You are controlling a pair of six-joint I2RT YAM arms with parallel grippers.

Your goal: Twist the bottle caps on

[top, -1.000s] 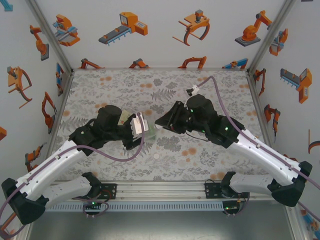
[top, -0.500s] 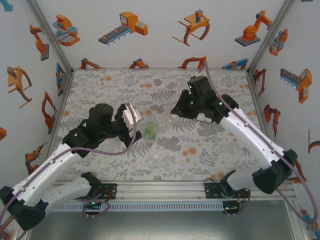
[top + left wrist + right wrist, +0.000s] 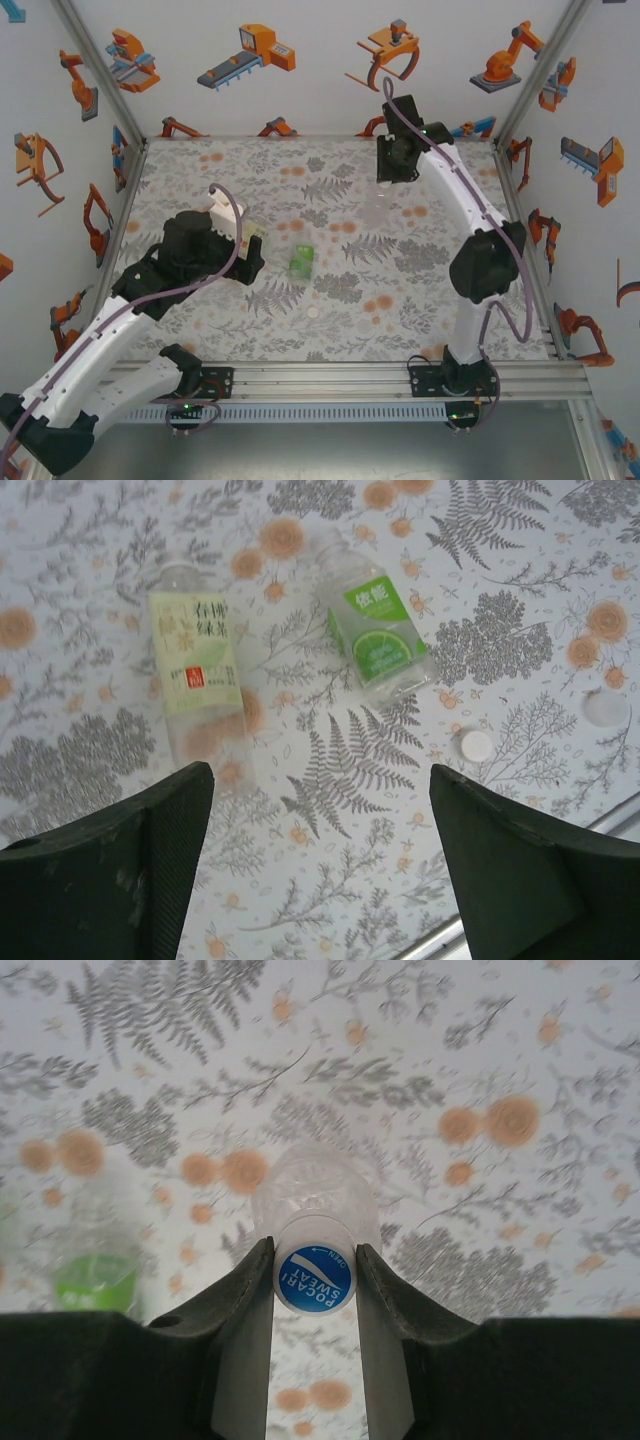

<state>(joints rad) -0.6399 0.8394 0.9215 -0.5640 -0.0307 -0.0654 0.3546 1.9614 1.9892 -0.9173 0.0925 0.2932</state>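
My right gripper (image 3: pixel 315 1250) is shut on a blue-and-white cap (image 3: pixel 315 1278) that sits on the nearly plain clear bottle (image 3: pixel 315 1192). The bottle hangs below it over the far part of the table (image 3: pixel 378 207). My left gripper (image 3: pixel 320 780) is open above the mat with nothing between its fingers. Ahead of it lie the bottle with the pale yellow-green label (image 3: pixel 195 660) and the bottle with the bright green label (image 3: pixel 375 630), side by side. A loose white cap (image 3: pixel 474 745) lies on the mat to the right of the green one, also seen from above (image 3: pixel 314 312).
A second pale round disc (image 3: pixel 607 708) lies near the right edge of the left wrist view. The floral mat (image 3: pixel 330 330) is bounded by a metal rail (image 3: pixel 330 375) in front and illustrated walls on the other sides. The right arm (image 3: pixel 480 260) stretches across the right half.
My left gripper has opened and drawn back to the left, letting go of the clear bottle. The right arm has swung from the centre to the far back with the clear bottle.
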